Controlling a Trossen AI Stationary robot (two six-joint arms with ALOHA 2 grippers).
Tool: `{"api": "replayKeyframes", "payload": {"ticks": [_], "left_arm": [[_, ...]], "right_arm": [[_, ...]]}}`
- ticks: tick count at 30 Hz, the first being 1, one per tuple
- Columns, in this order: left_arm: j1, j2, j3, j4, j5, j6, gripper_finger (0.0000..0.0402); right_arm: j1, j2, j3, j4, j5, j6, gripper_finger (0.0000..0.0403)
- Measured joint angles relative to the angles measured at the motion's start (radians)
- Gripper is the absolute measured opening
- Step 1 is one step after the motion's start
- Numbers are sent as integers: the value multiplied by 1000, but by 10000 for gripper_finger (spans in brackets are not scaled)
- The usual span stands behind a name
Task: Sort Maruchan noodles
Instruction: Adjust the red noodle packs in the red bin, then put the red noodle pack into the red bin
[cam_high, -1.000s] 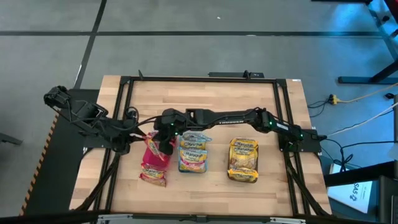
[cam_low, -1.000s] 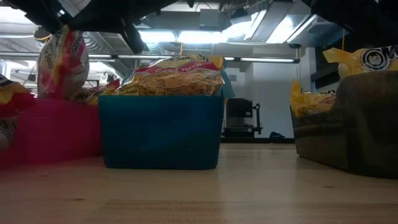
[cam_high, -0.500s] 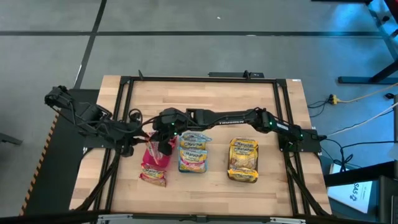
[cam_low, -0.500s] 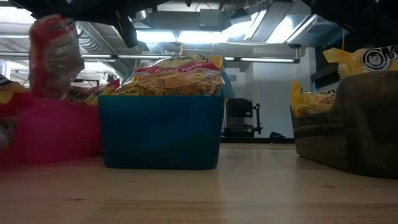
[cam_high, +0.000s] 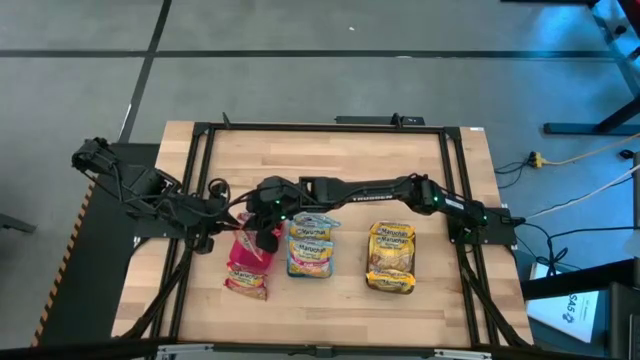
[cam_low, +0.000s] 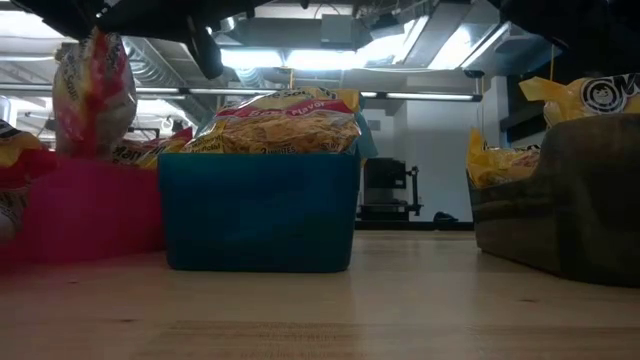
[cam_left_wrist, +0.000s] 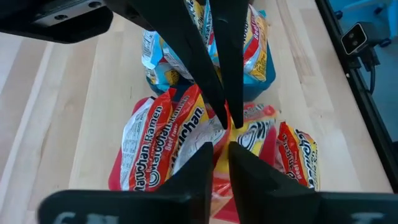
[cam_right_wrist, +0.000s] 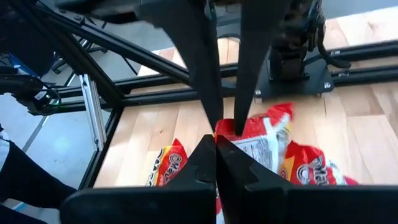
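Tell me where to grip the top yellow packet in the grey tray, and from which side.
Pinch a crimped end seam of the top yellow packet, coming straight down: it lies flat, face up, heaped above the rim of the grey tray, so the walls should not block the tool.

You see the left gripper (cam_left_wrist: 217, 149) nearly closed above red Maruchan packets (cam_left_wrist: 163, 144) heaped in the pink tray. The right gripper (cam_left_wrist: 225, 117) pinches 1 red packet's edge; blue-edged packets (cam_left_wrist: 163, 62) lie beyond.
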Motion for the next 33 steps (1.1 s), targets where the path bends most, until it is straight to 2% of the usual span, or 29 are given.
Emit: {"api": "replayKeyframes", "payload": {"ticks": [5,16,28,33], "left_arm": [[0,0,0,-1,0,0,6],[0,0,0,-2,-4,0,1],[0,-8,0,-28,-7,0,0],[0,-8,0,-28,14,-3,0]], "right_arm": [[0,0,0,-13,10,23,6],[0,0,0,-23,-2,54,9],[0,-1,0,-49,-21,108,140],[0,-1,0,-57,-53,132,163]]}}
